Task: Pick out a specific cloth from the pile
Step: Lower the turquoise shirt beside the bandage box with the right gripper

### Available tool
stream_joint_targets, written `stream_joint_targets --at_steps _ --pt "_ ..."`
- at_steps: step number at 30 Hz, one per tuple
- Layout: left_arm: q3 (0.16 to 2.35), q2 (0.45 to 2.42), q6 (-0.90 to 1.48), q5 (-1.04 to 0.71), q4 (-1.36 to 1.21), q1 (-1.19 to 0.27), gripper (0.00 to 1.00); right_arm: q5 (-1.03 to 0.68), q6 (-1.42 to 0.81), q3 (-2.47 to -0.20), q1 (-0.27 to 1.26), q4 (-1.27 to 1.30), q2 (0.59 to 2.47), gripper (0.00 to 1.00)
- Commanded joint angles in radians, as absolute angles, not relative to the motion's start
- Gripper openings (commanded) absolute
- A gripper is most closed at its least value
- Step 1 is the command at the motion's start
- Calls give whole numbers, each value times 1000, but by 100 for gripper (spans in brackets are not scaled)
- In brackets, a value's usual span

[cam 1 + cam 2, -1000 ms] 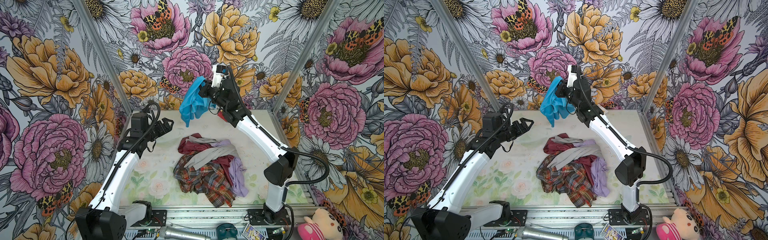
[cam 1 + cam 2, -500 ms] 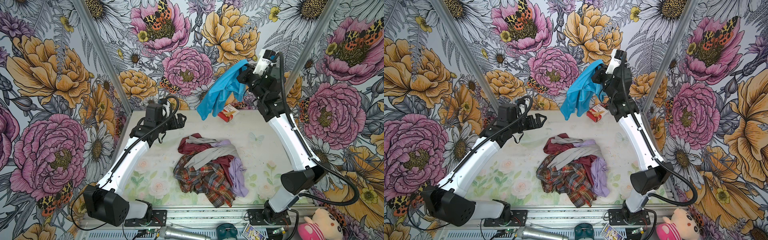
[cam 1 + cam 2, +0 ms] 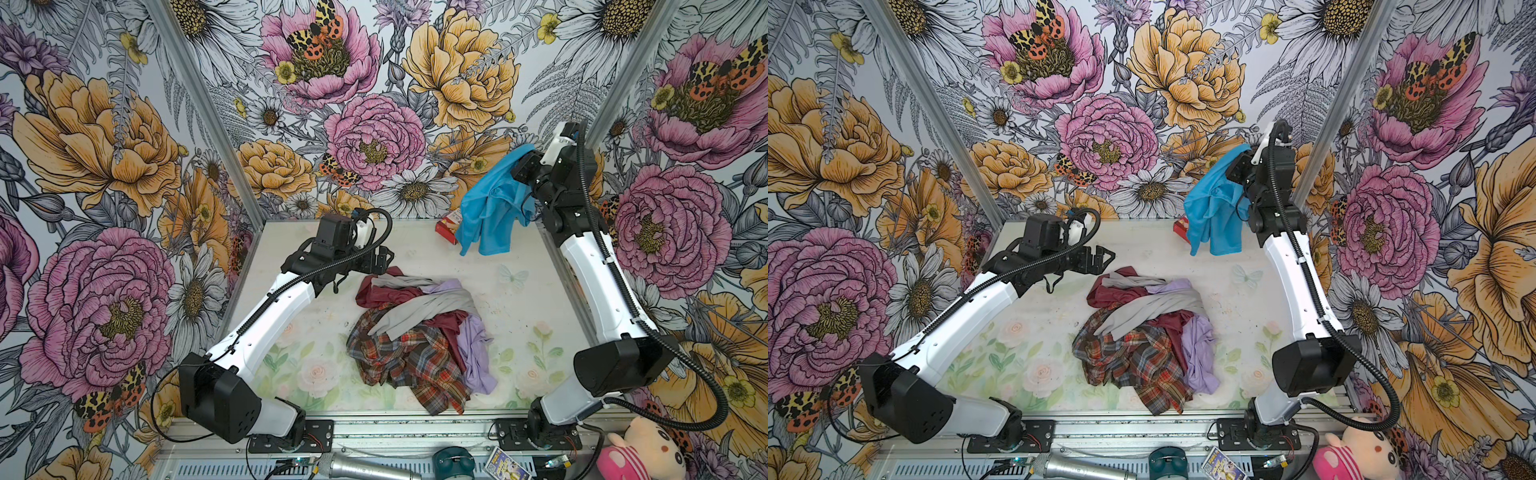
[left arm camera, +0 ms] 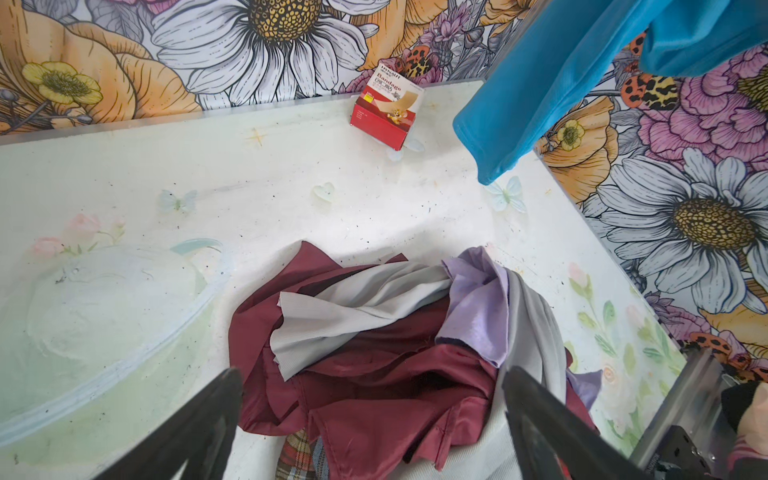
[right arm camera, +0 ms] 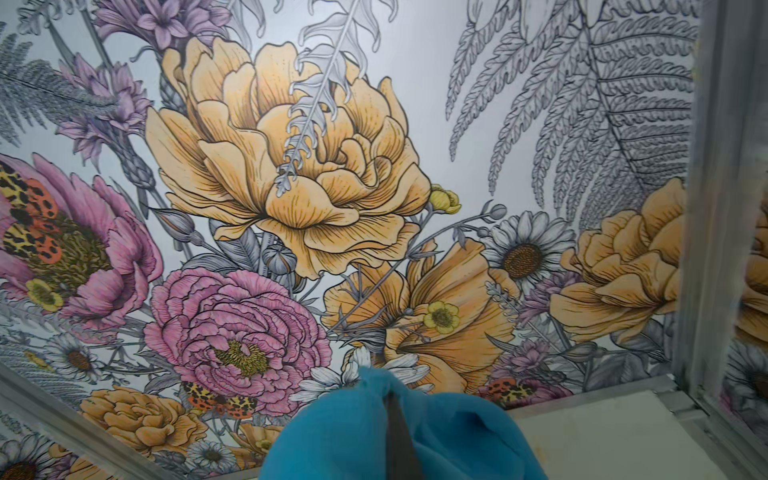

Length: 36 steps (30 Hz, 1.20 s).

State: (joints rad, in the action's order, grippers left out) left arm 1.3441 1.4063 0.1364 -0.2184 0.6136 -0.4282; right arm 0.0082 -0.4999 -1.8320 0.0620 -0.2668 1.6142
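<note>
Enclosed by floral wallpaper walls (peonies, daisies, moths), joined at aluminium corner posts. Floored with a pale, flower-printed tabletop.

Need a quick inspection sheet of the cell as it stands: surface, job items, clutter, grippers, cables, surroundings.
Surface: floral-print table, scattered dark specks, no spill seen.
Job's things: the cloth hangs from the right gripper over the far right corner, apart from the pile, which lies mid-table.
Clutter: bandage box at the table's far edge, beside the hanging cloth.
Grippers: right gripper shut on the cloth; left gripper open and empty, over the pile's far edge.
Cables: black conduit loops out near the right arm's base; no snag seen.
Surroundings: floral walls; microphone and plush toy outside the front rail.
</note>
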Motion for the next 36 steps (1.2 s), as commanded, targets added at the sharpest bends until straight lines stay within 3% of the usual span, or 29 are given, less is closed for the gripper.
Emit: stream_joint_targets --at_steps 1,15,26,36 --pt "1311 1394 114 -248 620 -432 99 47 -489 -1795 14 -262 1602 0" --pt "1293 1382 124 -223 618 -447 99 80 -485 -1686 -108 -259 1726 0" --pt "1280 1376 110 -156 620 -486 99 83 -513 -1735 -195 -282 1887 0" --pt "1282 1371 116 -127 618 -480 99 232 -519 -1469 -206 -290 1783 0"
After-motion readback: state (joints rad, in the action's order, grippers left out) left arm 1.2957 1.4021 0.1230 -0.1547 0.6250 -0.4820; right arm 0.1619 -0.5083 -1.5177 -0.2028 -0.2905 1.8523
